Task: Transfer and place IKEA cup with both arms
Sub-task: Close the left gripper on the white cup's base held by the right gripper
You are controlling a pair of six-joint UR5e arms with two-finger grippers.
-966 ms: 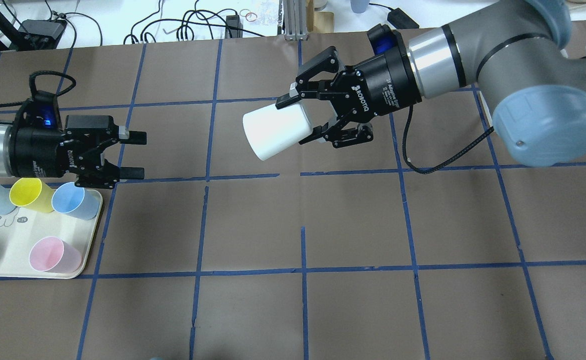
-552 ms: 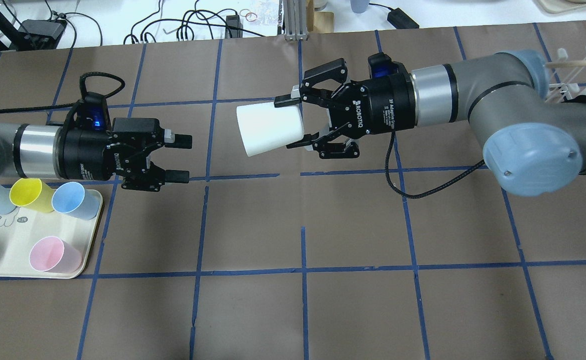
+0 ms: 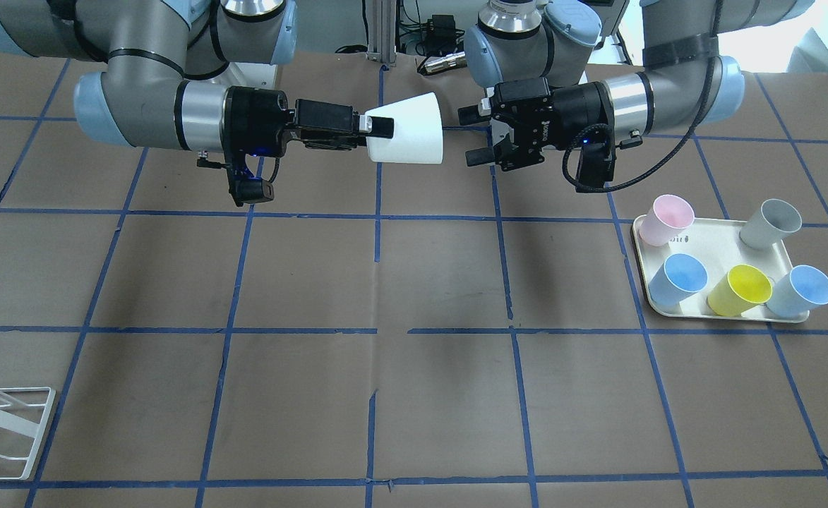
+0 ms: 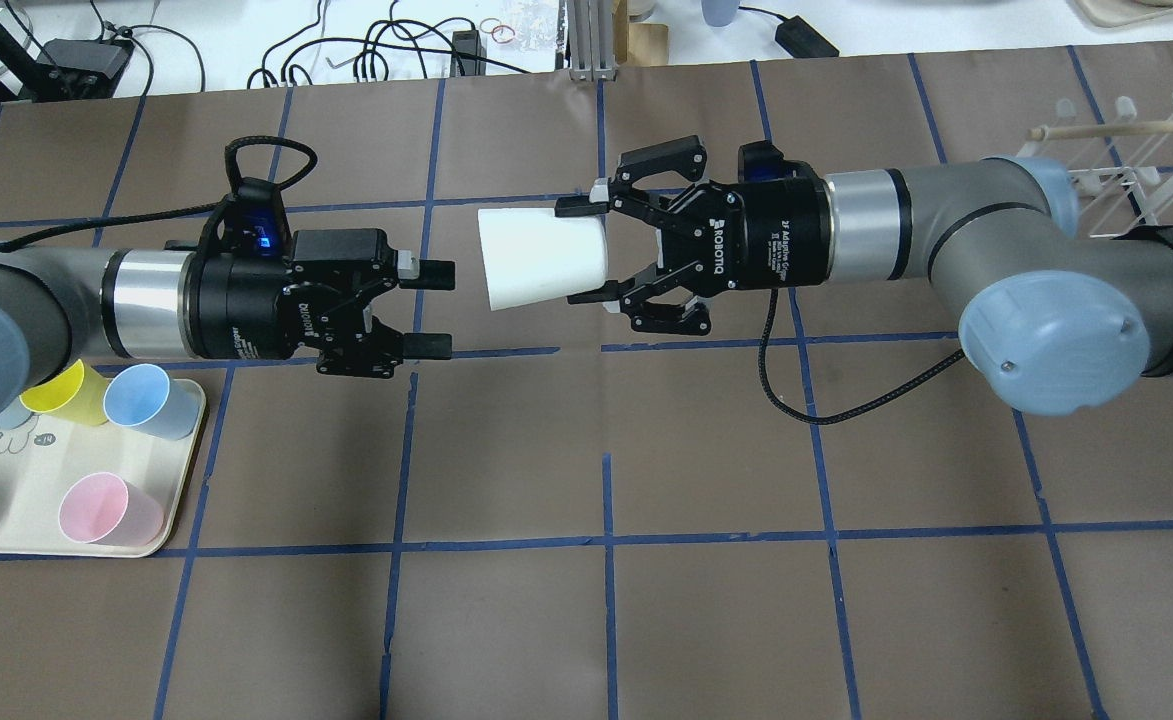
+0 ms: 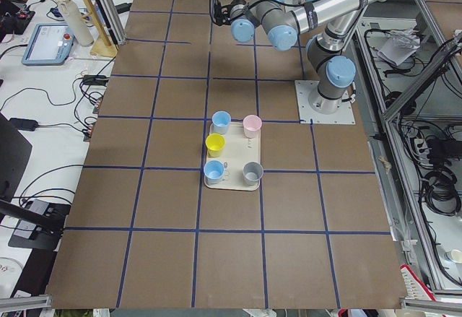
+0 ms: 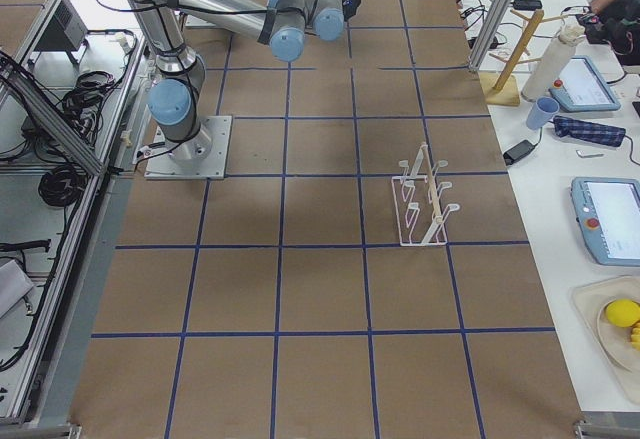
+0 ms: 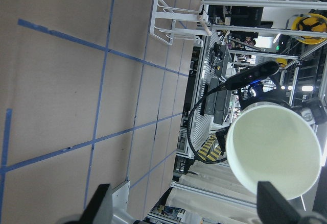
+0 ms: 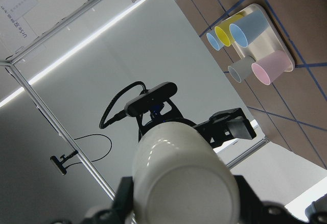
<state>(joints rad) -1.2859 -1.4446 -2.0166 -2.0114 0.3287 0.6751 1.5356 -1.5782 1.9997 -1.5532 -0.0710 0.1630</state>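
Off-white cup held sideways in mid-air, mouth offered to my empty left pincer.

My right pincer (image 4: pixel 581 252) is clenched on the narrow base end of the off-white tapered plastic IKEA cup (image 4: pixel 536 258). It holds the cup level above the brown, blue-gridded surface (image 4: pixel 706 450), so that, I judge, the wide rim faces my left pincer (image 4: pixel 438 310). That one hangs released just short of the rim, lined up to take it. "ROBOTIQ" reads on my right pincer's body; the smaller print is too fine. The cream tray (image 4: pixel 26 480) of coloured cups bears a mark like "14".

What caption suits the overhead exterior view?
Right gripper holds the off-white tapered plastic cup sideways toward the open left gripper.
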